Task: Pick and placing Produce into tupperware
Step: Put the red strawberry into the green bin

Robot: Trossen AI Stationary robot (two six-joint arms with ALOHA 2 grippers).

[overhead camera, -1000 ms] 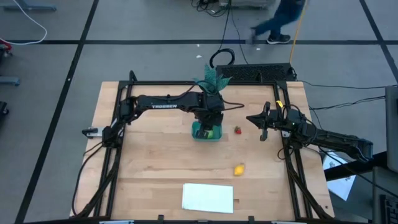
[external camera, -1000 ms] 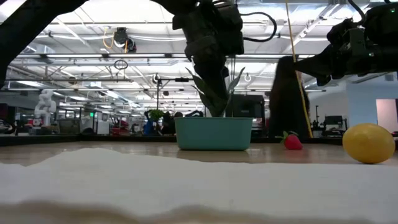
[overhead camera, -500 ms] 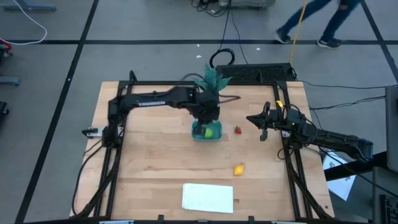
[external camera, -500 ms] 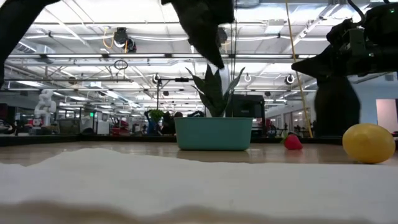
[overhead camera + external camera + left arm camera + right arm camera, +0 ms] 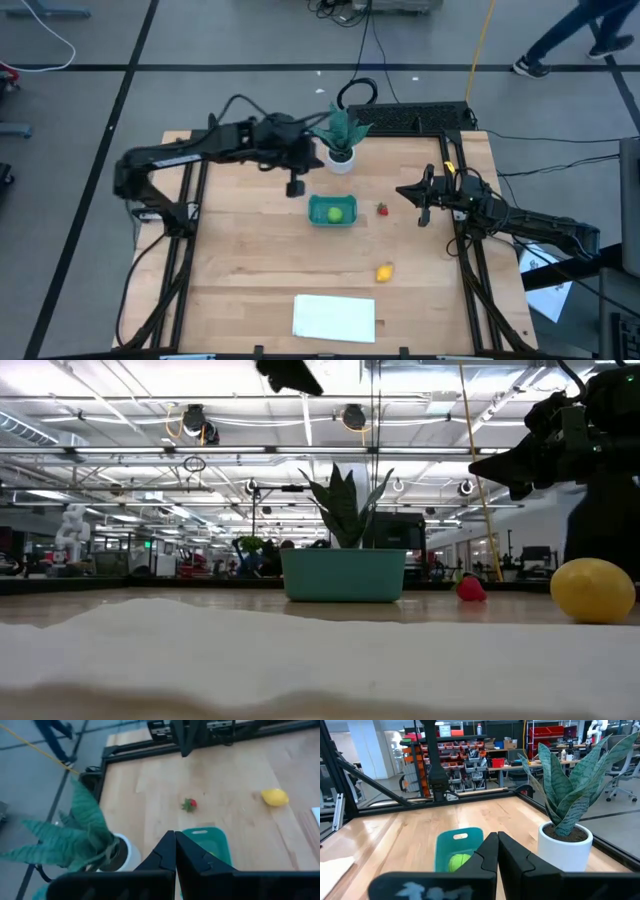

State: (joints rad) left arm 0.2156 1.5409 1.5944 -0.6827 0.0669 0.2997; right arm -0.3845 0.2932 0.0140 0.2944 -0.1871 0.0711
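Note:
The teal tupperware (image 5: pixel 322 212) stands mid-table with the lime-green fruit (image 5: pixel 336 212) lying inside it; the fruit also shows in the right wrist view (image 5: pixel 459 861). The tiny red fruit (image 5: pixel 381 209) lies on the table just right of the tupperware. The yellow lemon (image 5: pixel 384 271) lies nearer the front edge. My left gripper (image 5: pixel 296 186) is shut and empty, raised above the table to the left of and behind the tupperware. My right gripper (image 5: pixel 418 202) is shut and empty, raised at the right side, right of the red fruit.
A potted plant in a white pot (image 5: pixel 340 145) stands just behind the tupperware. A flat white sheet (image 5: pixel 334 317) lies at the front edge. Dark frame rails (image 5: pixel 462 250) run along the table's sides. A person (image 5: pixel 590 30) walks beyond the far edge.
My left gripper has risen from over the tupperware and drawn back toward the table's left and far edges. The lime-green fruit stays in the tupperware. The person behind the table has walked to the right.

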